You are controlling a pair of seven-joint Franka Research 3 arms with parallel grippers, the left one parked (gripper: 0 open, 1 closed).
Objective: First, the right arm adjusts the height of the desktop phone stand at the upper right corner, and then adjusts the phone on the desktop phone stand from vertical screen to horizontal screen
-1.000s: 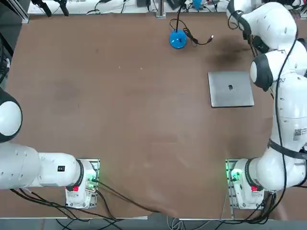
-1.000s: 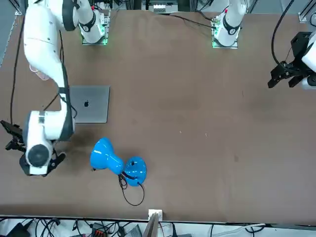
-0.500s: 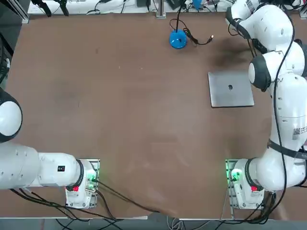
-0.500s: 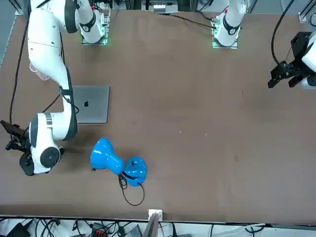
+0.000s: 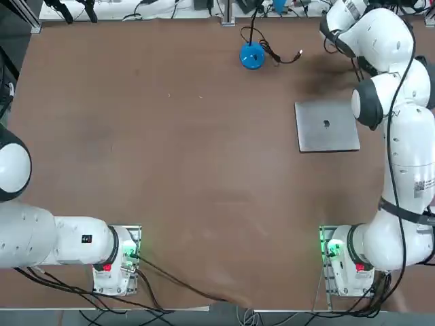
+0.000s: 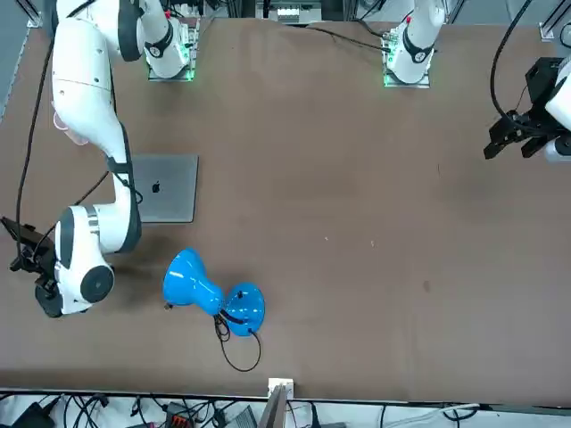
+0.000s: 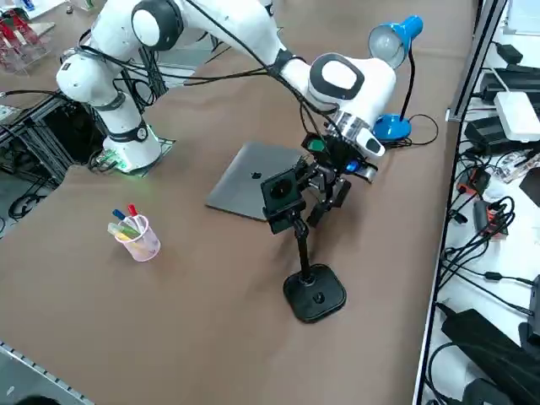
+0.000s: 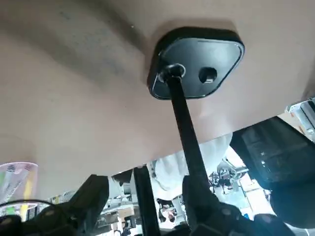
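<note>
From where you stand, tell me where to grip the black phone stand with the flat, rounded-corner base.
Take the pole, probably sideways from the blue lamp's side, where the right gripper waits open beside its upper part: it's slim, straight and rises clear of the base.

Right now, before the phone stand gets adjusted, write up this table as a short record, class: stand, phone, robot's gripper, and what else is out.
Stand: black phone stand, upright on its flat base
Phone: black phone, at the top of the stand
Right gripper: right gripper, beside the stand's pole, fingers apart
Laptop: closed silver laptop, flat on the table
Lamp: blue desk lamp, with a black cable
Cup: pink cup, holding pens
</note>
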